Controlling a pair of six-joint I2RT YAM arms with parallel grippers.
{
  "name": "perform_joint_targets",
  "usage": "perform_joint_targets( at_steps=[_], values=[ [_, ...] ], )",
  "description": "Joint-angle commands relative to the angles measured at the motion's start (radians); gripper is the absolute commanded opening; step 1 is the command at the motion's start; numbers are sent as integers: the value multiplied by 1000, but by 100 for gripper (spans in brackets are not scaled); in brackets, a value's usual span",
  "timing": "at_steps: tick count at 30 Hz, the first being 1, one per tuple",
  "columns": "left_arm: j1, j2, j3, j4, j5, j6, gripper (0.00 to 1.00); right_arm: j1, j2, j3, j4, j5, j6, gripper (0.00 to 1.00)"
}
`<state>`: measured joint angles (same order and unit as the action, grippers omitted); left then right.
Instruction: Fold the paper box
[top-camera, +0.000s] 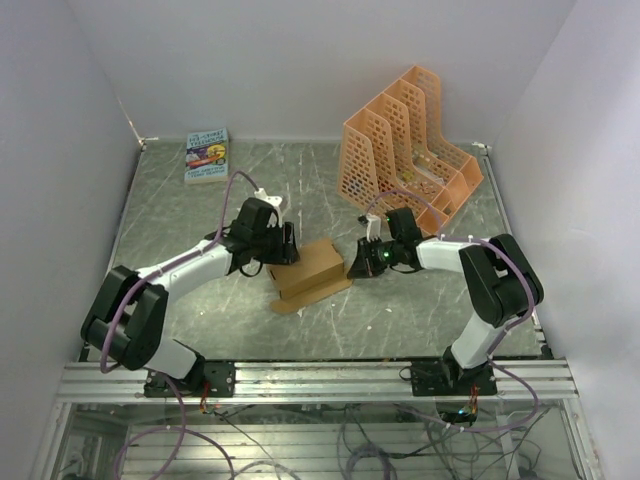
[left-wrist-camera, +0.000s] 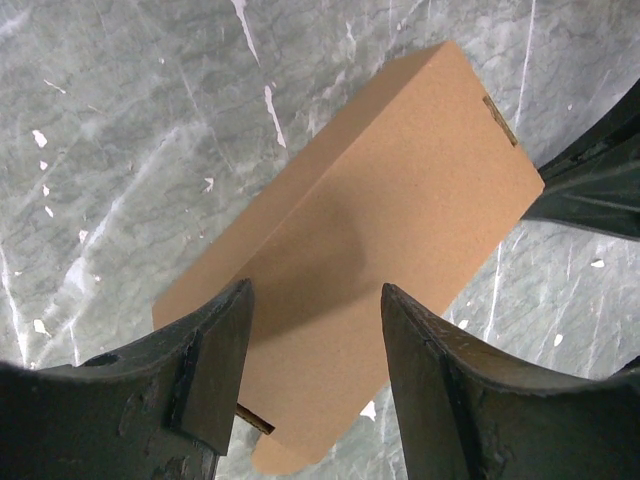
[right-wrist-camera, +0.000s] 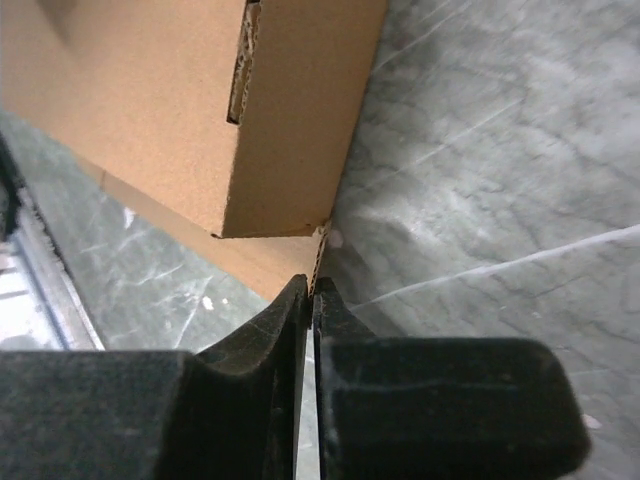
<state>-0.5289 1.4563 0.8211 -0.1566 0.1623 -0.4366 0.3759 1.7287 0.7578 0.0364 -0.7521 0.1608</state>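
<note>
The paper box (top-camera: 312, 264) is a tan cardboard carton lying at the table's middle, with a flat flap (top-camera: 300, 296) spread out at its near side. My left gripper (top-camera: 288, 245) is at the box's left end, open, its fingers (left-wrist-camera: 215, 350) spread just above the box top (left-wrist-camera: 380, 210). My right gripper (top-camera: 358, 264) is at the box's right end. In the right wrist view its jaws are shut on the thin edge of a cardboard flap (right-wrist-camera: 318, 262) below the box's corner (right-wrist-camera: 275, 190).
An orange perforated file rack (top-camera: 408, 150) stands at the back right, just behind my right arm. A small colourful book (top-camera: 207, 154) lies at the back left. White walls close in the table on three sides.
</note>
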Motion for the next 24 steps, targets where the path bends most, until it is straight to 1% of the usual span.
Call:
perform_joint_targets(
  at_steps=[1,3,5,9,13,16,20,24],
  values=[
    [0,-25,-13,-71,41,-14,65,31,-41,67,-92,153,-148,2],
    [-4,-35,-7,-73,68,-20,65,47,-39,101,-137,203,-218,0],
    [-19,-38,-3,-73,89,-26,65,57,-28,134,-173,237,-288,0],
    [-55,-53,15,-88,86,-35,65,76,4,200,-251,271,-422,0],
    [-57,-97,49,-92,84,-27,65,84,36,237,-304,273,-532,0],
    [-56,-74,96,-62,98,-21,66,86,64,289,-316,245,-546,3],
    [-57,54,161,6,119,-37,65,84,106,313,-306,220,-504,6],
    [-57,159,186,54,127,-44,63,79,92,288,-282,209,-481,9]
  ],
)
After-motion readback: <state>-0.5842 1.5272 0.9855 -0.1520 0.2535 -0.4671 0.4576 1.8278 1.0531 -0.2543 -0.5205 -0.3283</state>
